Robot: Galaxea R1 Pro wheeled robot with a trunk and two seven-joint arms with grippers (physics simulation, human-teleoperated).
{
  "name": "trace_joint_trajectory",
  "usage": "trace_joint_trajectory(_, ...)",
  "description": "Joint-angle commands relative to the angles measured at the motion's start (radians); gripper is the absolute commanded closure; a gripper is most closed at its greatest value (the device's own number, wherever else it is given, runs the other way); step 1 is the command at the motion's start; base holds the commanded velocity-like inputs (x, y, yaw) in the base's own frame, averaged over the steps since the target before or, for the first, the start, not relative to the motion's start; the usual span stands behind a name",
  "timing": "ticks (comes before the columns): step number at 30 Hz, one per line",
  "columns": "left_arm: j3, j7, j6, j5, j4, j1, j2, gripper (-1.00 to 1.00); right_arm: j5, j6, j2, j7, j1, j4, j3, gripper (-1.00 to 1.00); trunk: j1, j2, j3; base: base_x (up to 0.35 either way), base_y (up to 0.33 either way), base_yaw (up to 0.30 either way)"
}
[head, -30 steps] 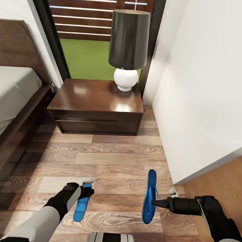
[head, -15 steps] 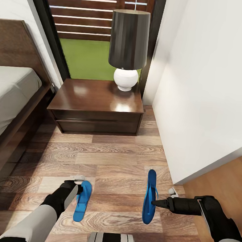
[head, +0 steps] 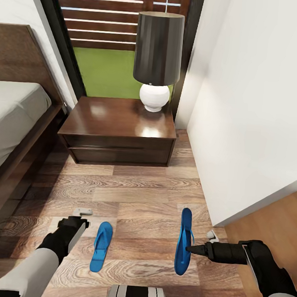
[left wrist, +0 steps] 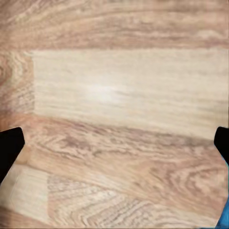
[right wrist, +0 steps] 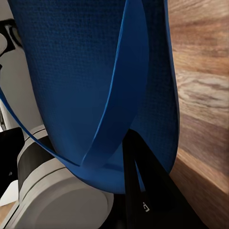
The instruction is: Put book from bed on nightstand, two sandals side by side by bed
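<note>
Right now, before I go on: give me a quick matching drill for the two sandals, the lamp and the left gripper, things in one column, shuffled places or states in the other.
Things:
1. left sandal
2. right sandal
3. lamp
4. left gripper

Places or states:
A. standing on the nightstand
B. held in the right gripper
C. open over bare floor, beside a sandal
D. lying flat on the floor, free

Pairs: 1-D, 2-B, 3-A, 4-C
</note>
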Motion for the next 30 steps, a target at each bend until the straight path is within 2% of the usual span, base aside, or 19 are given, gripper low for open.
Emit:
trace_joint_trajectory(1, 0.000, 0.001, 0.005, -0.026, -0.002, 0.000, 0.001, -1.00, 0.010, 0.015, 0.001, 0.013, -0.001, -0.001, -0.003, 1.00, 0.000, 0.000, -0.001, 0.000, 0.000, 0.000)
trace_joint_trajectory(3, -0.003, 0.001, 0.003, -0.136, -0.006, -0.001, 0.004, -1.00, 0.011, 0.015, 0.001, 0.013, -0.001, -0.001, -0.003, 1.00, 0.000, 0.000, -0.001, 0.000, 0.000, 0.000)
trace_joint_trajectory(4, -0.004, 0.001, 0.003, -0.204, -0.012, -0.001, 0.004, -1.00, 0.011, 0.015, 0.001, 0.013, -0.001, -0.001, -0.003, 1.00, 0.000, 0.000, -0.001, 0.000, 0.000, 0.000)
trace_joint_trajectory(6, -0.004, -0.003, 0.003, -0.362, -0.034, -0.002, 0.011, -1.00, 0.011, 0.015, 0.001, 0.013, -0.001, -0.001, -0.002, 1.00, 0.000, 0.000, -0.001, 0.000, 0.000, 0.000)
trace_joint_trajectory(7, -0.005, -0.004, 0.003, -0.400, -0.038, -0.003, 0.013, -1.00, 0.011, 0.015, 0.001, 0.013, -0.001, -0.001, -0.002, 1.00, 0.000, 0.000, -0.001, 0.000, 0.000, 0.000)
trace_joint_trajectory(9, -0.007, -0.008, 0.003, -0.527, -0.049, -0.002, 0.016, -1.00, 0.011, 0.015, 0.001, 0.013, -0.001, -0.002, -0.003, 1.00, 0.000, 0.000, -0.001, 0.000, 0.000, 0.000)
trace_joint_trajectory(11, -0.009, -0.011, 0.008, -0.620, -0.053, -0.001, 0.015, -1.00, 0.011, 0.015, 0.001, 0.014, -0.001, -0.002, -0.003, 1.00, 0.000, 0.000, -0.001, 0.000, 0.000, 0.000)
trace_joint_trajectory(14, -0.011, -0.014, 0.010, -0.718, -0.053, 0.000, 0.010, -1.00, 0.011, 0.015, 0.001, 0.014, -0.001, -0.002, -0.002, 1.00, 0.000, 0.000, -0.001, 0.000, 0.000, 0.000)
trace_joint_trajectory(17, -0.010, -0.014, 0.011, -0.743, -0.054, 0.000, 0.010, -1.00, 0.011, 0.015, 0.001, 0.014, -0.001, -0.002, -0.001, 1.00, 0.000, 0.000, -0.001, 0.000, 0.000, 0.000)
trace_joint_trajectory(21, -0.004, -0.015, 0.003, -0.751, -0.054, 0.000, 0.036, -1.00, 0.011, 0.015, 0.001, 0.014, -0.001, -0.002, -0.001, 1.00, 0.000, 0.000, -0.001, 0.000, 0.000, 0.000)
trace_joint_trajectory(25, -0.004, -0.015, 0.001, -0.753, -0.058, 0.000, 0.094, -1.00, 0.011, 0.014, 0.001, 0.014, -0.001, -0.002, -0.001, 1.00, 0.000, 0.000, -0.001, 0.000, 0.000, 0.000)
trace_joint_trajectory(30, -0.006, -0.013, 0.001, -0.754, -0.057, 0.000, 0.114, -1.00, 0.011, 0.014, 0.001, 0.014, -0.001, -0.002, -0.001, 1.00, 0.000, 0.000, -0.001, 0.000, 0.000, 0.000)
